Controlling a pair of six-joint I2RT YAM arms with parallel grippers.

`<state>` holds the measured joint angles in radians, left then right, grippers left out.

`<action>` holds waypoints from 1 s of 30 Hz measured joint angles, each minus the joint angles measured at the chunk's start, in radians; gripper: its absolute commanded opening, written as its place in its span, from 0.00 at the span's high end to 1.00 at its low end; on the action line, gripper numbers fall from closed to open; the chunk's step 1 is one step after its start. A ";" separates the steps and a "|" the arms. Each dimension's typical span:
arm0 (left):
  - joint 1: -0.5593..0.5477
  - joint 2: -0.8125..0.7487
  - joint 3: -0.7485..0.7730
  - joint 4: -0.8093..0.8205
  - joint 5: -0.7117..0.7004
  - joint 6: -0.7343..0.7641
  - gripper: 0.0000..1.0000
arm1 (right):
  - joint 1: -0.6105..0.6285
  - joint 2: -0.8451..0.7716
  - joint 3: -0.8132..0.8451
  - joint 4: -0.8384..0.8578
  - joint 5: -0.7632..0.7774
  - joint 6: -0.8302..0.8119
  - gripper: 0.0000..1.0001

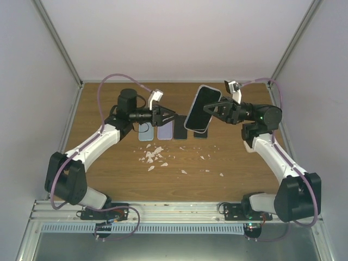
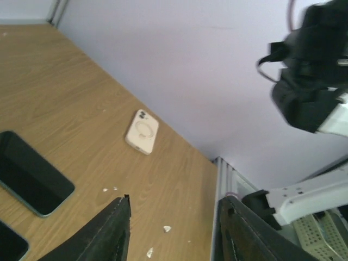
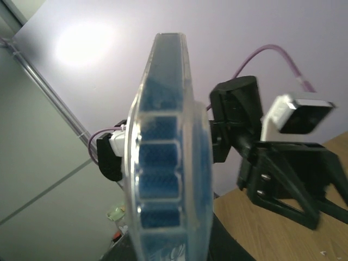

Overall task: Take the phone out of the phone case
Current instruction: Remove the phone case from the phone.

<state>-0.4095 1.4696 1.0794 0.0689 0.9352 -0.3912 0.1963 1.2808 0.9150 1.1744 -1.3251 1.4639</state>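
My right gripper (image 1: 211, 111) holds the phone (image 1: 202, 107) up above the table, still inside its clear phone case (image 3: 135, 141). In the right wrist view the blue phone (image 3: 168, 163) shows edge-on, and the fingers gripping it are mostly hidden below it. In the top view my left gripper (image 1: 173, 115) sits just left of the phone, level with its lower edge and a small gap away. Its jaws stand open in the left wrist view (image 2: 174, 217), with only bare table between the fingers (image 2: 109, 234). The left gripper (image 3: 293, 185) also shows in the right wrist view, off to the phone's right.
A row of other phones (image 1: 165, 130) lies on the wooden table under both grippers. White crumbs (image 1: 155, 155) are scattered in front of them. The left wrist view shows a cream phone (image 2: 142, 131) lying back up, a dark phone (image 2: 32, 174) and the right arm (image 2: 312, 81). Walls enclose three sides.
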 measured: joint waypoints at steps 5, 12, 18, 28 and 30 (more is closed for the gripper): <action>0.021 -0.093 -0.054 0.114 0.113 -0.053 0.40 | -0.025 0.000 0.000 -0.032 0.008 -0.021 0.99; -0.048 -0.185 -0.045 0.200 0.183 -0.055 0.42 | -0.026 0.000 0.000 -0.060 0.011 -0.043 1.00; -0.096 -0.185 -0.032 0.179 0.182 -0.019 0.45 | -0.026 0.000 0.000 -0.060 0.011 -0.045 0.99; -0.114 -0.156 -0.016 0.169 0.137 -0.021 0.54 | -0.027 0.000 0.000 -0.060 0.011 -0.045 0.99; -0.114 -0.150 -0.015 0.169 0.129 -0.024 0.56 | -0.027 0.000 0.000 -0.060 0.011 -0.045 0.99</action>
<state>-0.5232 1.3193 1.0641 0.2379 1.0641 -0.4149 0.1692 1.2808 0.9154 1.1145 -1.3144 1.4185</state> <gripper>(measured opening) 0.463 0.107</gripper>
